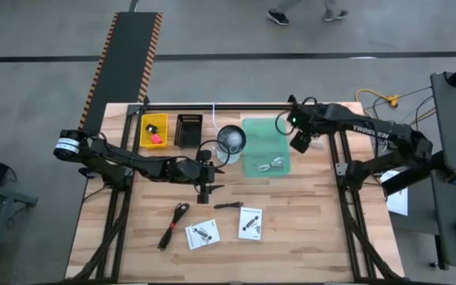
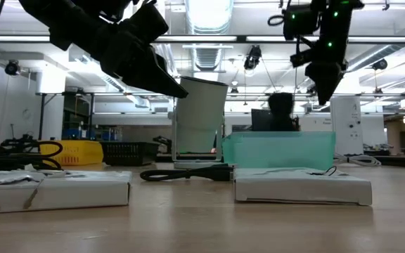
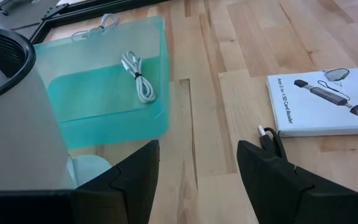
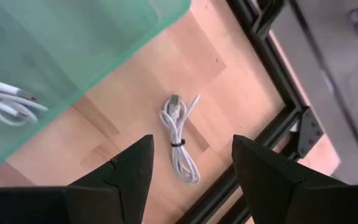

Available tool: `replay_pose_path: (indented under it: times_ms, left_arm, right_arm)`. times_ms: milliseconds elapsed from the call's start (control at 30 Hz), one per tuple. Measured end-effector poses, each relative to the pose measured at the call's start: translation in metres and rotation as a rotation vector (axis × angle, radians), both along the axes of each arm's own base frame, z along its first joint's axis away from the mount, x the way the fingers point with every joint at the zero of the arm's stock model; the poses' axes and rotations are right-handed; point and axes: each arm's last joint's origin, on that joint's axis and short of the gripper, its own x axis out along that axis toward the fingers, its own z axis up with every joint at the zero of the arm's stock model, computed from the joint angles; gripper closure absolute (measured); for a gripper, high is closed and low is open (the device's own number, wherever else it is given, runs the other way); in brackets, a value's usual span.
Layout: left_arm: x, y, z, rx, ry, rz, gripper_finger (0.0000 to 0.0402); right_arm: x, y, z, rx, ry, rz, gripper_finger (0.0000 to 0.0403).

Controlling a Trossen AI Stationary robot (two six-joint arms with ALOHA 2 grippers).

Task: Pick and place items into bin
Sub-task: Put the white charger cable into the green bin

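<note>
Nearest the front table edge in the high view: black cable (image 1: 173,225) lying loose at front left; beside it two white packets, left packet (image 1: 203,233) tilted, right packet (image 1: 250,222) more upright, both flat on the wood table (image 1: 315,229); small bundled black cable (image 1: 227,205) just behind them, apart from both.

Mid-table: left gripper (image 1: 205,188) hangs over bare wood between the packets and the bins, fingers (image 3: 135,177) spread apart, nothing between them; wrist view shows the right packet (image 3: 325,102) with black print and a black connector end (image 3: 269,135) just beside the packet's edge.

Farther back: translucent green bin (image 1: 266,146) holds a coiled white cable (image 1: 271,165); same cable seen inside in the left wrist view (image 3: 138,77); a pale cup-like container (image 1: 230,140) stands just left of the bin, touching or nearly so, cannot tell.

Back left: yellow tray (image 1: 153,130) with a red item (image 1: 156,138) inside; black basket (image 1: 188,131) just beside it.

Back right: right gripper (image 1: 299,141) held above the table by the bin's far right corner, fingers (image 4: 126,171) spread, empty; below it a second coiled white cable (image 4: 180,138) on the wood outside the bin, near the black frame rail (image 4: 272,134).
</note>
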Motion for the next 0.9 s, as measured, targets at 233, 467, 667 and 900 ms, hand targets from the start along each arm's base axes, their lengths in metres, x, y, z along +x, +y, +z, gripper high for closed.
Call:
replay_pose_path:
  times_ms: [233,467,667,900]
  left_arm:
    - [0.0,0.0,-0.001,0.0,0.002,0.0,0.0202]
    - [-0.001,0.0,-0.002,0.001,0.004,-0.001,0.0202]
    - [-0.001,0.0,-0.002,0.001,0.005,0.0,0.0202]
    - [-0.001,0.0,-0.002,0.002,0.007,0.0,0.0202]
  right_arm:
    - [-0.018,-0.028,-0.011,0.065,-0.026,-0.057,0.0199]
    - [-0.037,-0.038,-0.035,0.17,-0.031,-0.147,0.0199]
    - [-0.044,-0.034,-0.059,0.236,-0.007,-0.096,0.02]
    - [-0.047,-0.031,-0.078,0.233,0.005,-0.061,0.02]
